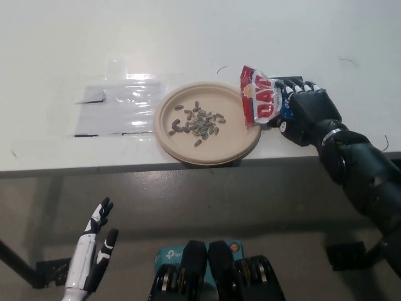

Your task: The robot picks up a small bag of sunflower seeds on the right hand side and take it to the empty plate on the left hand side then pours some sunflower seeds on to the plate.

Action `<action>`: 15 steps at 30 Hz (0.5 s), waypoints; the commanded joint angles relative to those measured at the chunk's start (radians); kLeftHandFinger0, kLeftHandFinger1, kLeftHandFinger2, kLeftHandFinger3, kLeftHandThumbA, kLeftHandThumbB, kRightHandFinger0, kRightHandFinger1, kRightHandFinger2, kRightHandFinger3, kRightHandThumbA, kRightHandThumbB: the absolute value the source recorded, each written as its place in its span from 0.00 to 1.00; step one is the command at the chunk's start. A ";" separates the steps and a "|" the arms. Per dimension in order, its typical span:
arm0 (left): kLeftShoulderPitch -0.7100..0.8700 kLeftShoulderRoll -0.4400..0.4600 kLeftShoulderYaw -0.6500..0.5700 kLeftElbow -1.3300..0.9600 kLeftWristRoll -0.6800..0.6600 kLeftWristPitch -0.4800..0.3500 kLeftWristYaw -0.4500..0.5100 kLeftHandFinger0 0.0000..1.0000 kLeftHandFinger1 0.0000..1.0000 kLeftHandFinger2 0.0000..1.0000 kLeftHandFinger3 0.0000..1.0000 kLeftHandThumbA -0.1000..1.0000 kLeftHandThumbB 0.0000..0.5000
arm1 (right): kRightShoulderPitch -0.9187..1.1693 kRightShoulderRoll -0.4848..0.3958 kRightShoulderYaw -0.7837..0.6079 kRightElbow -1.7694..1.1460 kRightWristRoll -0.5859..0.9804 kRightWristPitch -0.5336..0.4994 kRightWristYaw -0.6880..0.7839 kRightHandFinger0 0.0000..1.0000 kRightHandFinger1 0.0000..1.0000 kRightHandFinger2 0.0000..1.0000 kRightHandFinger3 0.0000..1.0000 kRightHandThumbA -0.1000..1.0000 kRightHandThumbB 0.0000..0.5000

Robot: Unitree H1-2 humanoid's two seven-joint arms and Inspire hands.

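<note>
Currently logged for you: seed bag beside plate, on white table.

Item one, the seed bag: small, glossy, red and white with large red lettering on a white panel, crinkled, lying tilted with its left edge over the plate's right rim. You will find the black right robot hand just to its right, fingers spread and reaching to the bag's right edge, not closed around it. Item two, the plate: round, tan, near the table's front edge, carrying a loose cluster of dark sunflower seeds around its middle. Item three: a clear taped patch on the table left of the plate. The white left robot hand is held just above table level, in front of the table at lower left, fingers apart, holding nothing.
</note>
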 commanded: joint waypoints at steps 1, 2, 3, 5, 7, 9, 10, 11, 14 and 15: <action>-0.009 0.011 0.006 -0.025 0.007 -0.022 0.027 1.00 1.00 1.00 1.00 1.00 0.26 | 0.014 -0.036 -0.037 -0.078 0.080 -0.054 0.208 1.00 1.00 1.00 1.00 0.71 1.00; -0.014 0.013 0.006 -0.017 0.006 -0.034 0.029 1.00 1.00 1.00 1.00 1.00 0.25 | 0.028 -0.051 -0.049 -0.130 0.097 -0.066 0.231 1.00 1.00 1.00 1.00 0.72 1.00; -0.016 0.014 0.005 -0.016 0.007 -0.034 0.029 1.00 1.00 1.00 1.00 1.00 0.25 | 0.042 -0.065 -0.062 -0.179 0.117 -0.077 0.252 1.00 1.00 1.00 1.00 0.73 1.00; -0.016 0.015 0.005 -0.015 0.007 -0.033 0.028 1.00 1.00 1.00 1.00 1.00 0.24 | 0.082 -0.096 -0.090 -0.315 0.158 -0.067 0.310 1.00 1.00 1.00 1.00 0.76 1.00; -0.017 0.016 0.005 -0.013 0.005 -0.034 0.027 1.00 1.00 1.00 1.00 1.00 0.25 | 0.117 -0.120 -0.113 -0.434 0.195 -0.054 0.362 1.00 1.00 1.00 1.00 0.78 1.00; -0.023 0.017 0.006 -0.007 0.003 -0.039 0.027 1.00 1.00 1.00 1.00 1.00 0.26 | 0.150 -0.146 -0.137 -0.578 0.224 -0.015 0.404 1.00 1.00 1.00 1.00 0.80 1.00; -0.027 0.017 0.007 -0.012 -0.003 -0.026 0.022 1.00 1.00 1.00 1.00 1.00 0.25 | 0.164 -0.160 -0.162 -0.661 0.263 0.001 0.433 1.00 1.00 1.00 1.00 0.79 1.00; -0.027 0.017 0.007 -0.012 -0.004 -0.025 0.022 1.00 1.00 1.00 1.00 1.00 0.25 | 0.168 -0.162 -0.170 -0.678 0.273 0.005 0.442 1.00 1.00 1.00 1.00 0.78 1.00; -0.031 0.014 0.008 -0.004 0.013 -0.037 0.037 1.00 1.00 1.00 1.00 1.00 0.18 | 0.166 -0.177 -0.201 -0.751 0.301 0.042 0.484 1.00 1.00 1.00 1.00 0.70 1.00; -0.031 0.014 0.007 -0.004 0.015 -0.040 0.038 1.00 1.00 1.00 1.00 1.00 0.17 | 0.168 -0.179 -0.212 -0.762 0.313 0.049 0.494 1.00 1.00 1.00 1.00 0.68 1.00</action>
